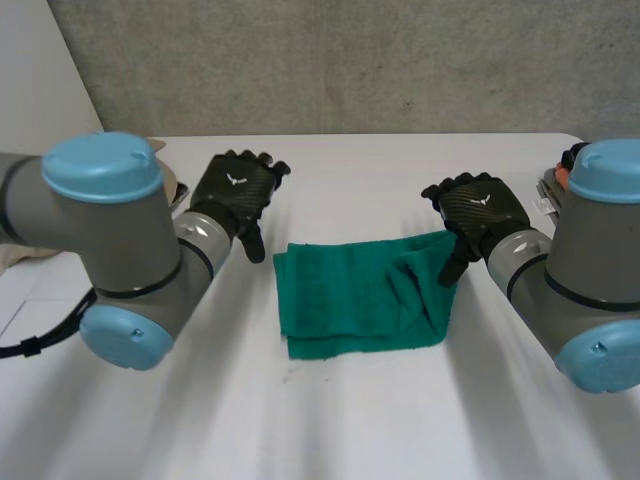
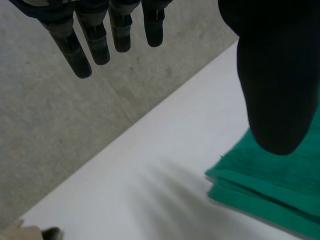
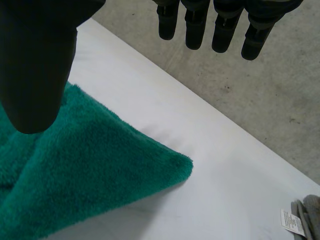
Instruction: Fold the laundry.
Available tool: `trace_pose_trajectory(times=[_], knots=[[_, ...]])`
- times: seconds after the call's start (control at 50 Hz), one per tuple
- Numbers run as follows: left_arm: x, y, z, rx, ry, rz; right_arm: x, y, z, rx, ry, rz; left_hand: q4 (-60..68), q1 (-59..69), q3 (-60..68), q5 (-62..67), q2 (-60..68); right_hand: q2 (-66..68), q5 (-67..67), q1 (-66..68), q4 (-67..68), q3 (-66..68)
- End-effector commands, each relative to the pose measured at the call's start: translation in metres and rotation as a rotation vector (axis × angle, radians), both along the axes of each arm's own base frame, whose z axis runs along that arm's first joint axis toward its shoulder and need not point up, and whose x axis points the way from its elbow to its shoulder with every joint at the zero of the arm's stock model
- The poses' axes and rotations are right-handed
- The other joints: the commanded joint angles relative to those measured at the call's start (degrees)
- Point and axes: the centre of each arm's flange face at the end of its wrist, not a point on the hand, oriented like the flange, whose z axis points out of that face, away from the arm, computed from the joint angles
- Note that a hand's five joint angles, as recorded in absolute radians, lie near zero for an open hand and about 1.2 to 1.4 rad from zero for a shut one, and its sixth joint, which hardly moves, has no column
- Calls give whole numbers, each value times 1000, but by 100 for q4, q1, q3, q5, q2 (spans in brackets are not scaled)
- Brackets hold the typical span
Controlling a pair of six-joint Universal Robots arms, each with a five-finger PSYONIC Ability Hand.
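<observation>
folded green terry towel (image 1: pixel 350 295) is lying on the white table (image 1: pixel 340 420) between both hands. left hand (image 1: pixel 235 190) is hovering beside its left edge, fingers straight, holding nothing. right hand (image 1: pixel 480 208) is hanging with thumb over the right corner, fingers straight, also gripping nothing.

No words can be read. A small white winged emblem (image 1: pixel 236 181) marks the back of the left hand (image 1: pixel 222 200) and of the right hand (image 1: pixel 492 214) alike. On the grey cloth (image 3: pixel 311 212) at the table's right edge, a white tag (image 3: pixel 291 220) carries print too small to read.
</observation>
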Motion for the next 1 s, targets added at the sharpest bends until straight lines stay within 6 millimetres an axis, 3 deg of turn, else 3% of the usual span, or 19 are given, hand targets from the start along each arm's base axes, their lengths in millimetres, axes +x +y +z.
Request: trace_pose_trajectory(times=[0.02,0.12,0.22,0.28,0.34,0.4,0.5,0.54,0.58,0.62,0.66,0.7,0.72,0.74,0.76,0.88,0.9,0.96,1.0], knots=[[8,-1,17,-24,15,-30,19,0,-7,114,-53,16,-156,-23,-207,-275,-153,287,226,234,280,269],[11,3,24,-25,34,-37,34,-4,-24,171,-51,27,-156,-23,-207,-275,-153,488,427,435,482,471],[13,8,28,-20,51,-50,41,-11,-44,217,-19,27,-156,-23,-207,-275,-153,1614,1552,1560,1607,1596],[14,11,26,-11,51,-57,40,-17,-54,207,26,-3,-156,-23,-207,-275,-153,3478,3416,3424,3471,3460],[15,13,26,-9,51,-59,40,-22,-54,168,61,-22,-156,-23,-207,-275,-153,6622,6560,6568,6615,6604],[18,12,25,-7,48,-51,50,-20,-43,94,93,23,-156,-23,-207,-275,-153,6766,6704,6712,6759,6748],[30,2,33,-26,59,-5,93,19,-21,-41,96,253,-156,-23,-207,-275,-153,6766,6704,6712,6759,6748],[33,-1,37,-34,65,10,116,47,-17,-113,101,412,-156,-23,-207,-275,-153,6766,6704,6712,6759,6748],[39,-4,41,-40,80,37,129,66,-21,-155,110,523,-156,-23,-207,-275,-153,6766,6704,6712,6759,6748],[43,-6,43,-41,91,57,142,91,-38,-188,150,669,-156,-23,-207,-275,-153,6766,6704,6712,6759,6748],[47,-7,44,-36,105,72,144,100,-52,-202,199,724,-156,-23,-207,-275,-153,6766,6704,6712,6759,6748],[48,-8,44,-30,109,78,145,97,-58,-216,235,713,-156,-23,-207,-275,-153,6766,6704,6712,6759,6748],[49,-8,43,-28,110,81,145,94,-58,-225,246,693,-156,-23,-207,-275,-153,5981,5919,5927,5974,5963],[49,-8,42,-26,109,83,145,89,-58,-232,264,645,-156,-23,-207,-275,-153,1160,1099,1107,1154,1143],[49,-8,41,-24,108,83,144,85,-57,-232,269,612,-156,-23,-207,-275,-153,-234,-296,-288,-241,-252],[50,-16,46,-54,126,102,129,61,-19,-203,111,451,-156,-23,-207,-275,-153,-234,-296,-288,-241,-252],[49,-17,50,-67,138,107,121,54,2,-190,23,420,-156,-23,-207,-275,-153,-234,-296,-288,-241,-252],[47,-20,53,-68,166,107,97,37,33,-144,-133,332,-156,-23,-207,-275,-153,-234,-296,-288,-241,-252],[43,-21,54,-60,184,93,84,25,38,-99,-204,277,-156,-23,-207,-275,-153,-234,-296,-288,-241,-252]])
